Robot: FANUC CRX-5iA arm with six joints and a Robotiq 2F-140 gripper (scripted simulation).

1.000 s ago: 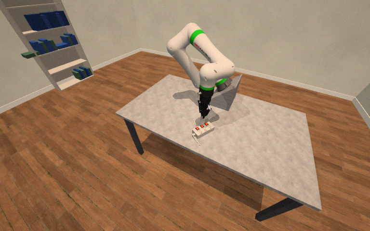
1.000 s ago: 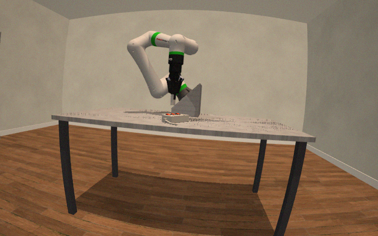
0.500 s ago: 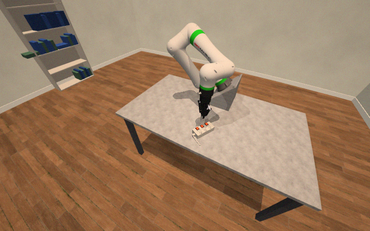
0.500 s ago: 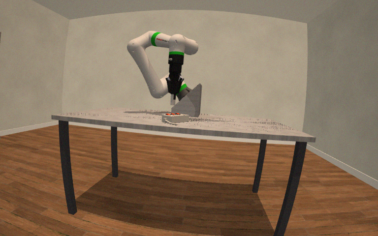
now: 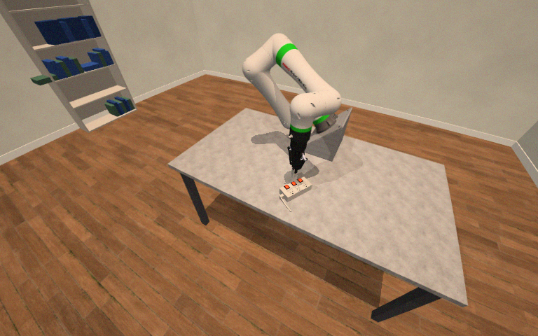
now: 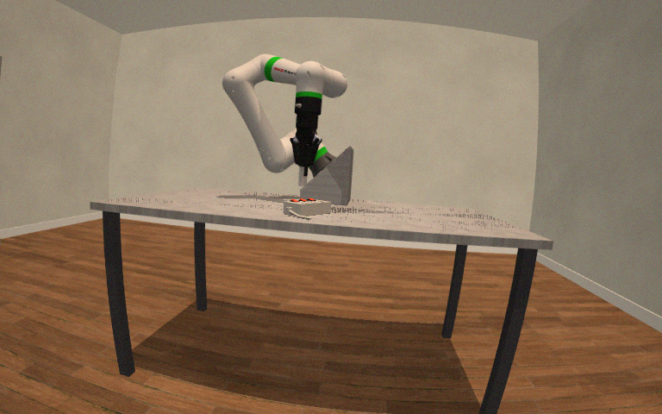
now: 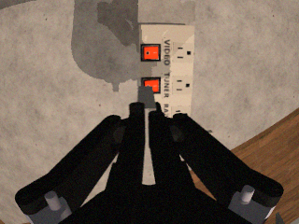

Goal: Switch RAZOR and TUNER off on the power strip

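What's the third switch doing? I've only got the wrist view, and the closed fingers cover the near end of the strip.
Observer: In the top view all three switches on the power strip glow red.
Operator: Am I touching it?
Observer: No. In the exterior view the shut gripper hangs above the strip, with a gap between them.
Operator: Anything at the hidden end?
Observer: A short cord leaves it, lying towards the table edge.
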